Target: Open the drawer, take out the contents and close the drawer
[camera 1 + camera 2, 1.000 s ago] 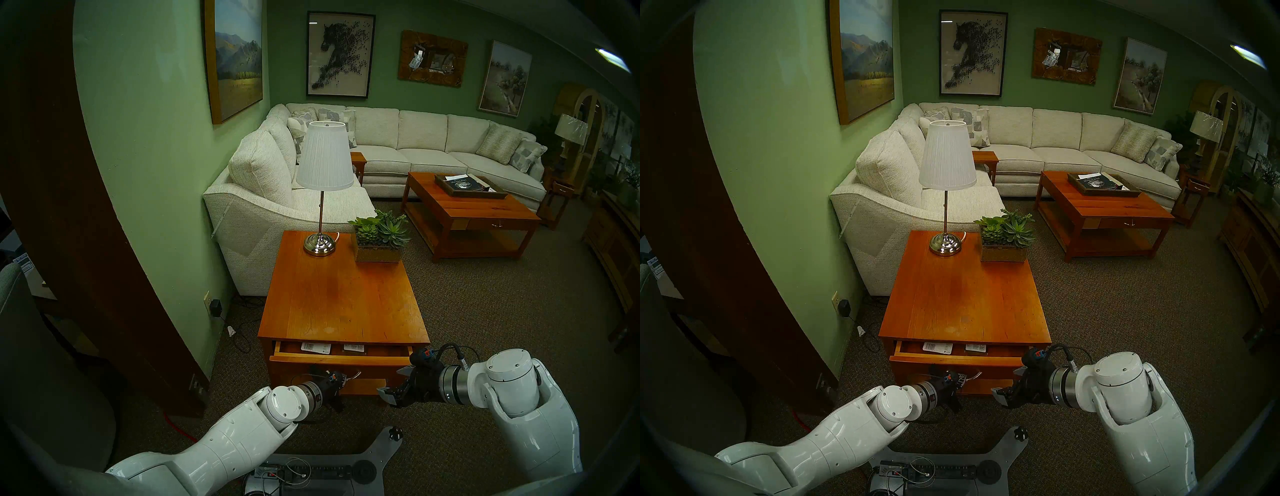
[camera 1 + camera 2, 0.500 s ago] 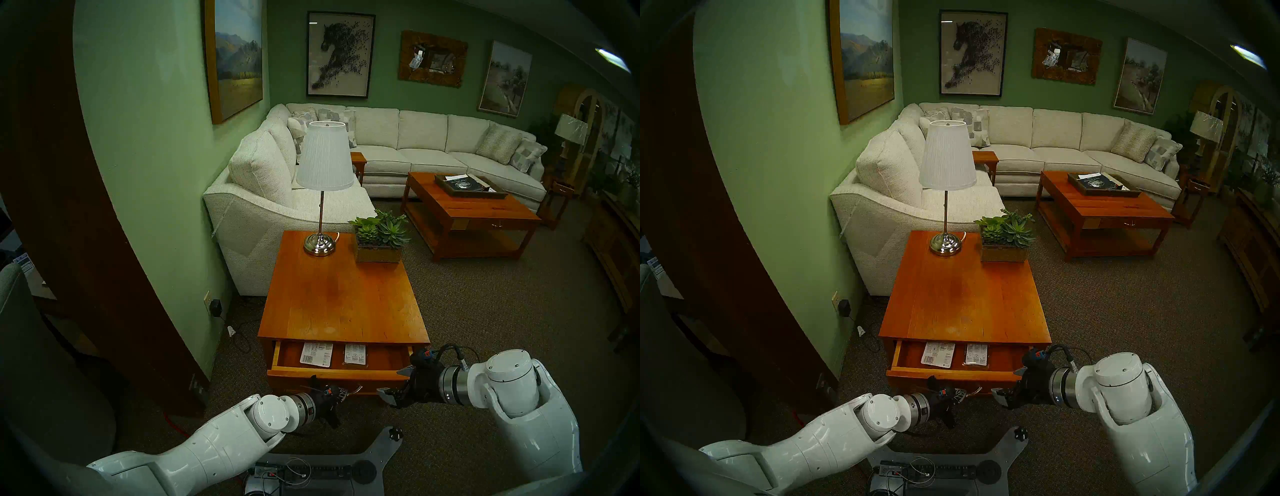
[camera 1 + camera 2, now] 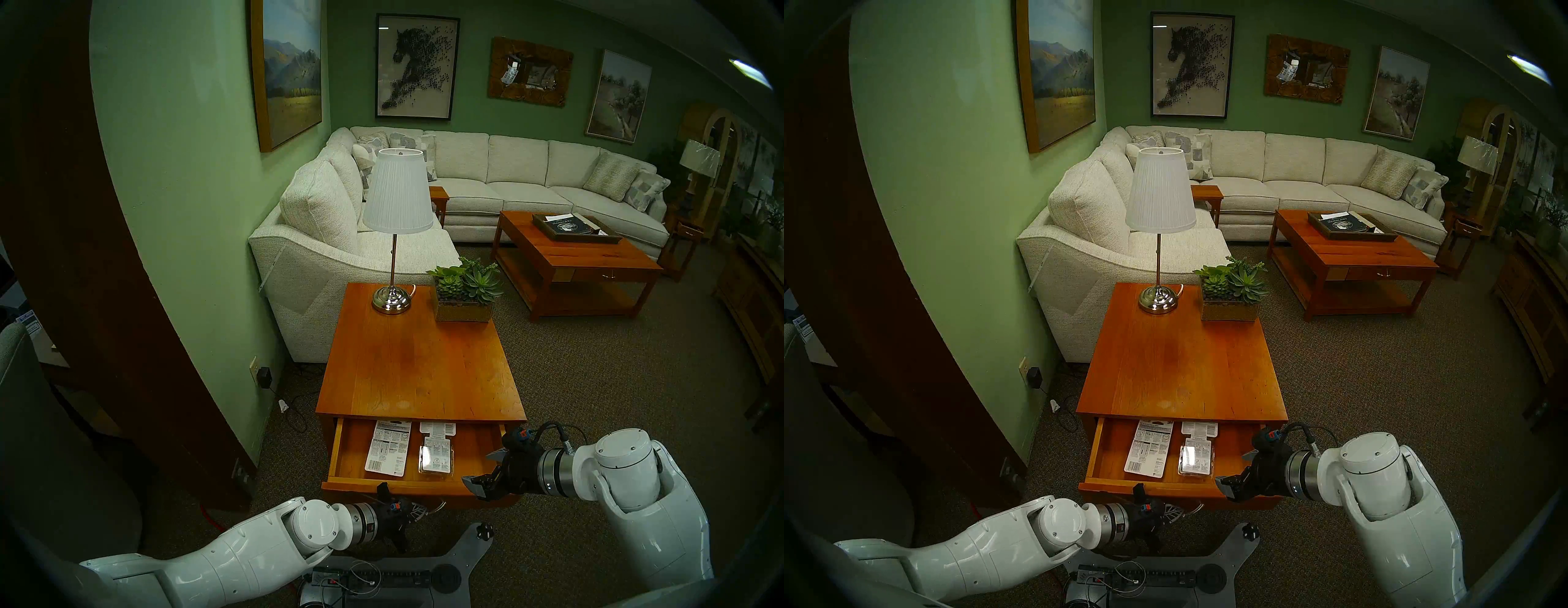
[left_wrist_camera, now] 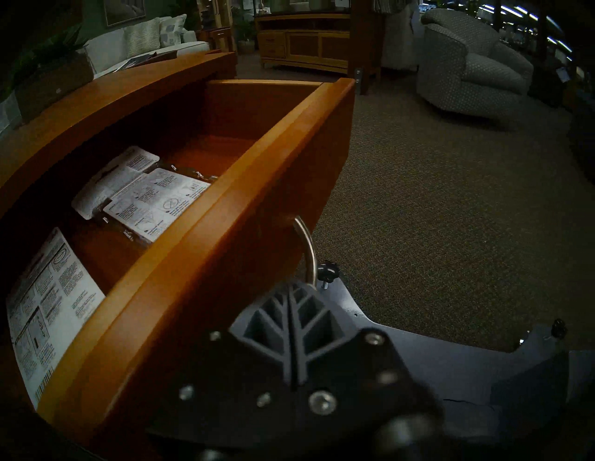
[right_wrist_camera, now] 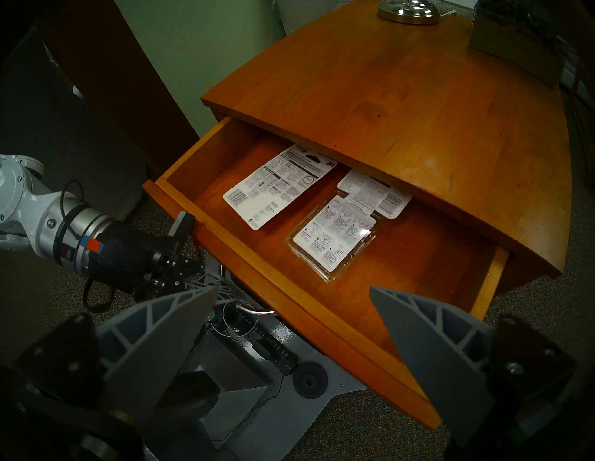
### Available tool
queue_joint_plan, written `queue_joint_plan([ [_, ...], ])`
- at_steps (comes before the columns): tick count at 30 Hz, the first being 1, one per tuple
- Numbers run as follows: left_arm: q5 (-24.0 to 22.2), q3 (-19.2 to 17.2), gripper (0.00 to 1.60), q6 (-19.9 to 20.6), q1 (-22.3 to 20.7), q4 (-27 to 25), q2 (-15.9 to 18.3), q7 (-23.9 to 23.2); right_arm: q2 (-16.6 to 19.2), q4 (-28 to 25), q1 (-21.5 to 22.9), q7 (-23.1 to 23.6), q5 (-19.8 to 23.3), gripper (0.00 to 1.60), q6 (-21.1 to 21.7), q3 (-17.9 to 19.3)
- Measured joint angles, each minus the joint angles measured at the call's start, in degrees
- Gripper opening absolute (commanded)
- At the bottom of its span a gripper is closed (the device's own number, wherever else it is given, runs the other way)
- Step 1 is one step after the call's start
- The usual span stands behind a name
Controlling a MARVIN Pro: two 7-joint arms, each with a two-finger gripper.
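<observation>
Left end effector (image 4: 294, 325) clamps the handle (image 4: 306, 248) — pull the drawer (image 5: 289, 305) straight; right end effector (image 5: 289, 325), fingers apart, waits to the right of the packs (image 5: 331, 235).

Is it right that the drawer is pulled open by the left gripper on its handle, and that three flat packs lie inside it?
Not quite: the drawer holds two packs, not three, as the right wrist view shows: a white printed card and a clear blister pack. The rest stands: the left gripper has its jaws closed on the silver handle.
</observation>
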Motion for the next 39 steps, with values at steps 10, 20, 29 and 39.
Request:
queue_joint_plan([
  [10, -2.4, -0.2, 0.0, 3.1, 4.2, -7.1, 4.9, -3.5, 0.1, -0.1, 0.0, 0.0, 0.1, 1.6, 0.0, 0.0],
  [20, -6.4, -3.8, 0.0, 12.3, 9.4, -16.9, 12.3, -7.0, 0.2, -0.5, 0.0, -0.1, 0.1, 1.6, 0.0, 0.0],
  [29, -11.7, -6.7, 0.0, 17.5, 11.6, -23.0, 17.0, -9.4, 0.3, -0.7, 0.0, -0.1, 0.1, 1.6, 0.0, 0.0],
  [39, -17.8, -10.9, 0.0, 22.7, 13.7, -31.1, 21.5, -10.8, 0.3, -0.8, 0.0, -0.2, 0.2, 1.6, 0.0, 0.0],
])
